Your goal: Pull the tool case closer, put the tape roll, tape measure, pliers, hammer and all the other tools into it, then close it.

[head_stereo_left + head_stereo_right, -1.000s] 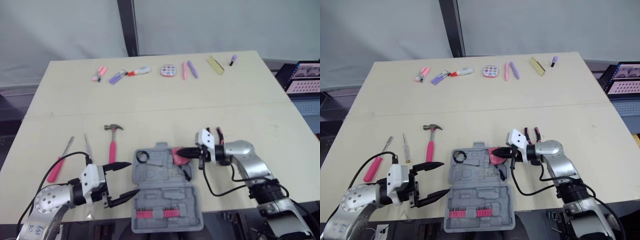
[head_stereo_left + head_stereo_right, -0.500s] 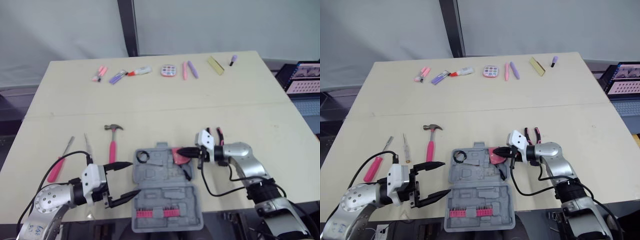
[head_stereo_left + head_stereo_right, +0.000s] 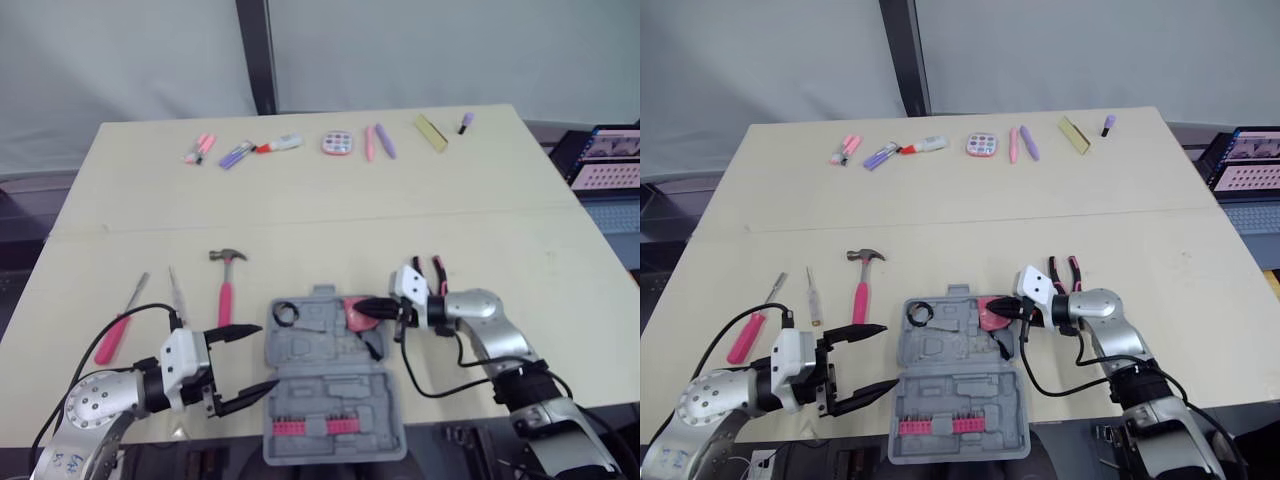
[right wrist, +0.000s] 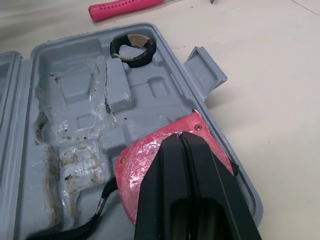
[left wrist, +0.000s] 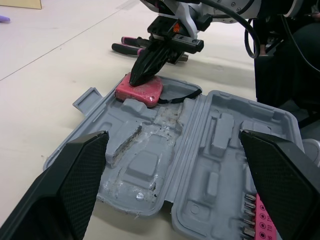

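The grey tool case [image 3: 330,385] lies open at the table's front edge. A black tape roll [image 3: 284,314] sits in its far left pocket. At the case's far right corner lies the pink tape measure [image 3: 354,312], and my right gripper [image 3: 372,305] is shut with its tips resting on top of it [image 4: 180,136]. My left gripper [image 3: 266,356] is open just left of the case, holding nothing. The pink-handled hammer [image 3: 226,285] lies left of the case. The pliers [image 3: 438,268] lie behind my right wrist.
Two screwdrivers [image 3: 120,322] [image 3: 175,290] lie at the left. A pink bit strip [image 3: 315,427] lies in the case's near half. Pens, markers and small items [image 3: 337,141] line the far edge. A laptop [image 3: 610,155] stands off the table's right side.
My right forearm has shifted slightly while its tips stay on the tape measure. The left gripper has not moved.
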